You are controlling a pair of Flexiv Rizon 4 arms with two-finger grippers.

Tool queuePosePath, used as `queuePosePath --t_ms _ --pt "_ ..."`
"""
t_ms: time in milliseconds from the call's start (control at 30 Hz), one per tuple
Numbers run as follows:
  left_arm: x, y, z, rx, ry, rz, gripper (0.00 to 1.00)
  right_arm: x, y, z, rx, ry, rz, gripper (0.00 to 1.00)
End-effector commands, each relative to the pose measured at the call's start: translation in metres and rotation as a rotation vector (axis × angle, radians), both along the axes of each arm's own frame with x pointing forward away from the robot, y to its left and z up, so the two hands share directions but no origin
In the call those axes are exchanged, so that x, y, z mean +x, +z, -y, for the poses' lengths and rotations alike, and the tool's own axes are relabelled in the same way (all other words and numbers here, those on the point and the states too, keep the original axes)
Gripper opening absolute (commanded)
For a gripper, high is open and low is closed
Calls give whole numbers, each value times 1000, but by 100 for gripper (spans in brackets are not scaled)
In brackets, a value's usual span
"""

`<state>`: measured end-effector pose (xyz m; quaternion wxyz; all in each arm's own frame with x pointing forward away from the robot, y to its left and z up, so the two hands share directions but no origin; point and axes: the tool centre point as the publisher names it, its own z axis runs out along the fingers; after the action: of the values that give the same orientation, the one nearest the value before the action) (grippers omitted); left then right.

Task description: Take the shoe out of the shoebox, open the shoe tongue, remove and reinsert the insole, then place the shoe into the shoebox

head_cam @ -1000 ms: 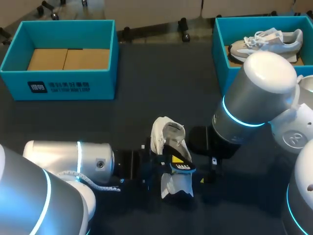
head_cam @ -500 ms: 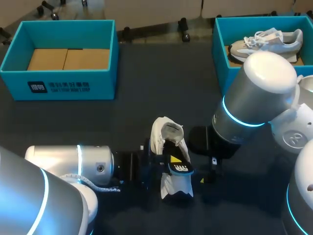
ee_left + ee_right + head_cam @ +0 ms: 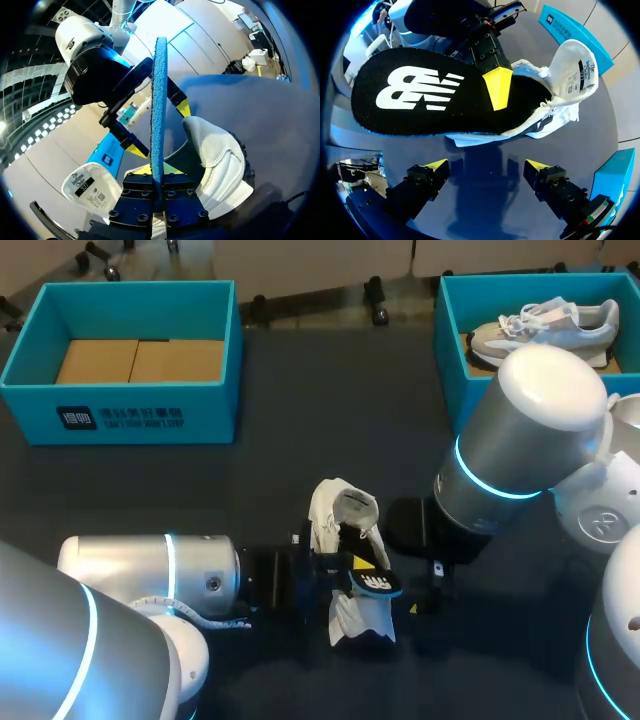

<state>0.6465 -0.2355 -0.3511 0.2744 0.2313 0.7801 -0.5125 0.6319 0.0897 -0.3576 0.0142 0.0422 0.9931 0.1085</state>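
Nudged rightward, left fingers (image 3: 136,194) clamp the insole (image 3: 159,100) edge-on, ahead of the released right fingers (image 3: 433,168).

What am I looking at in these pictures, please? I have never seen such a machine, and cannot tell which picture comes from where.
It is a robot with two arms at a dark table. The head view looks down from above; the other two come from a camera on each wrist. On the table are a white shoe, a blue box with only cardboard inside, and a second blue box holding another shoe. The left gripper pinches a black insole above the white shoe. The right gripper is open and holds nothing.
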Motion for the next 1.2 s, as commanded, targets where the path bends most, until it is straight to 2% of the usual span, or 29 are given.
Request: queuePosePath --t_ms 33,100,133,233,367,700,1067,1100,1133,1200 --pt "-2 0 -5 -3 -14 -16 0 -1 -1 1 3 0 2 100" --pt "-4 2 -8 -5 -24 -44 13 -1 -1 1 3 0 2 100" --pt "-5 3 -9 -7 -24 -45 16 -1 -1 1 3 0 2 100" --pt "-7 7 -12 -14 -26 -54 17 -1 -1 1 3 0 2 100" --pt "-12 14 -16 -29 -26 -66 15 -1 -1 1 3 0 2 100" --pt "-28 20 -13 -64 -19 -67 22 -1 -1 1 3 0 2 100" --pt "-39 19 -6 -124 -15 -27 17 -1 -1 1 3 0 2 100" --pt "-39 20 -6 -131 -14 -18 15 -1 -1 1 3 0 2 100" --pt "-39 20 -6 -136 -13 -5 3 -1 -1 1 3 0 2 100" --pt "-39 19 -4 -136 -11 19 0 -1 -1 1 3 0 2 100"
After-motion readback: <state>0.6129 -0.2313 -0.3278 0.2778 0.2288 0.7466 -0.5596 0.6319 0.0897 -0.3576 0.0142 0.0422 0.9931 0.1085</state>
